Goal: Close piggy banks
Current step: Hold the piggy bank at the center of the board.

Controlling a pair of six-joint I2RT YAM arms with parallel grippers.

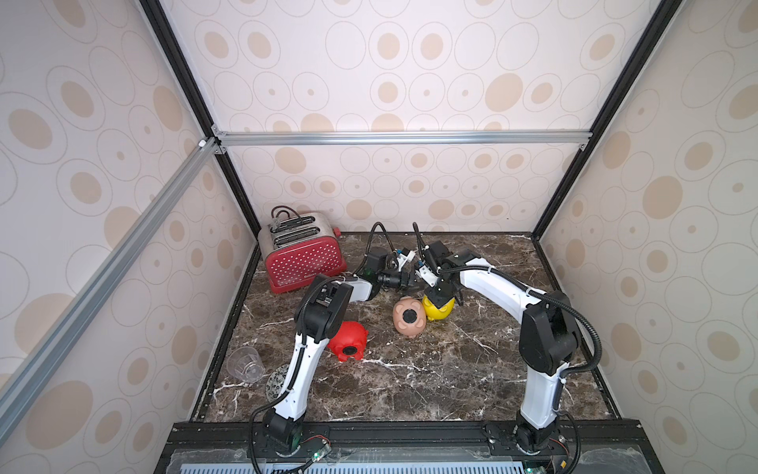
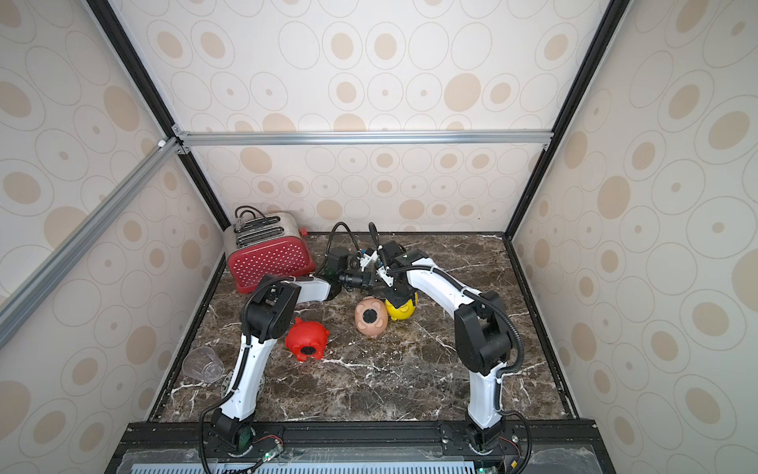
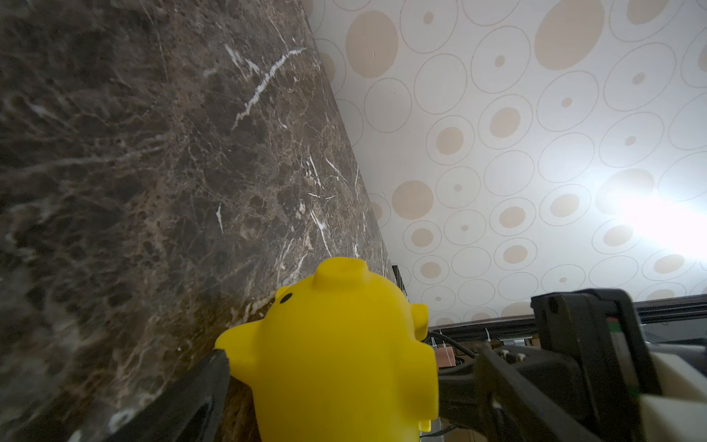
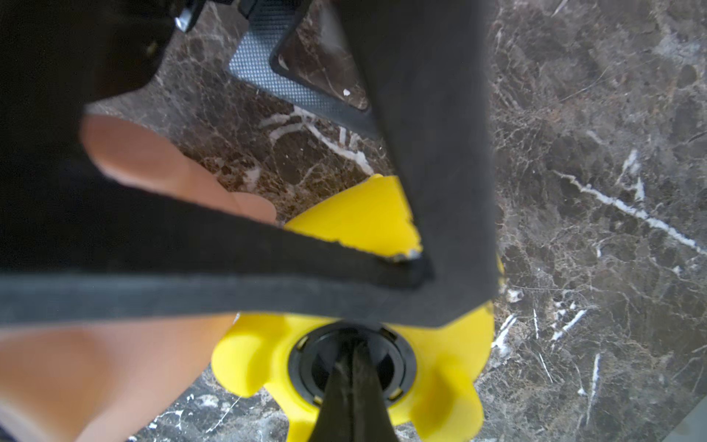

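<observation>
1. Yellow pig lies belly-up, back-centre of the table, just beside the pink pig.
2. Right claw is pressed together, tips in the belly plug, probably seating it.
3. Left claw is spread wide, flanking the pig, likely against rolling.
4. Red pig sits nearer the front, apparently plugged.

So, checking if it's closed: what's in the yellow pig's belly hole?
A black plug sits in the yellow pig's hole, with the right gripper shut at its centre. The hollow behind is covered.
</observation>
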